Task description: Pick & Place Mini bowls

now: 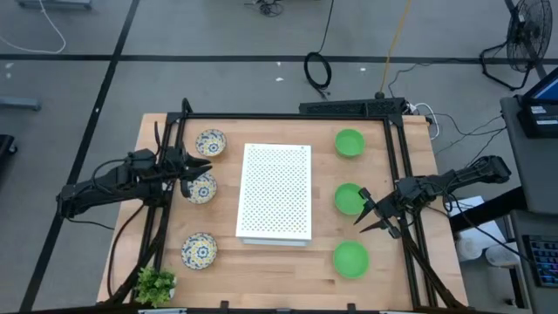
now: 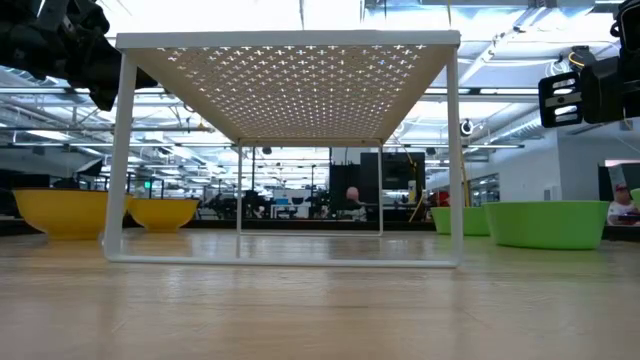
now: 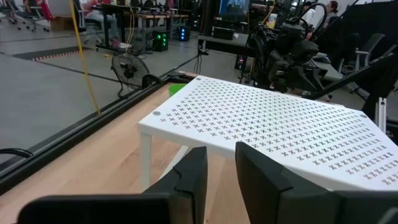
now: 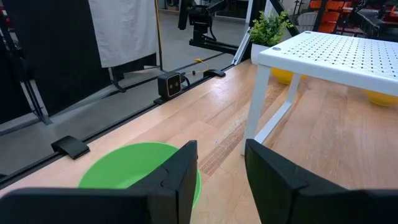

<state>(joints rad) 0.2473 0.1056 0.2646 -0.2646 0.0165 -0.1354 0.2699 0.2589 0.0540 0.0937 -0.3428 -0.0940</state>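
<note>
Light wood table (image 1: 288, 262) in a big open lab, with a white perforated board (image 1: 275, 192) on legs standing dead center. Three patterned bowls (image 1: 200, 187) run down the 9 o'clock side, three green bowls (image 1: 350, 200) down the 3 o'clock side. Left gripper (image 1: 199, 171) hovers by the middle patterned one, fingers slightly parted, holding nothing. Right gripper (image 1: 370, 216) hovers between the middle and nearest green bowl (image 4: 134, 167), fingers spread, empty.

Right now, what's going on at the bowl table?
Both arms hover, holding nothing. Left gripper is open above the middle patterned bowl; right gripper is open by the middle green bowl. Three patterned bowls line the left side, three green the right, with the white perforated board between them. No bowl is on the board yet.
</note>
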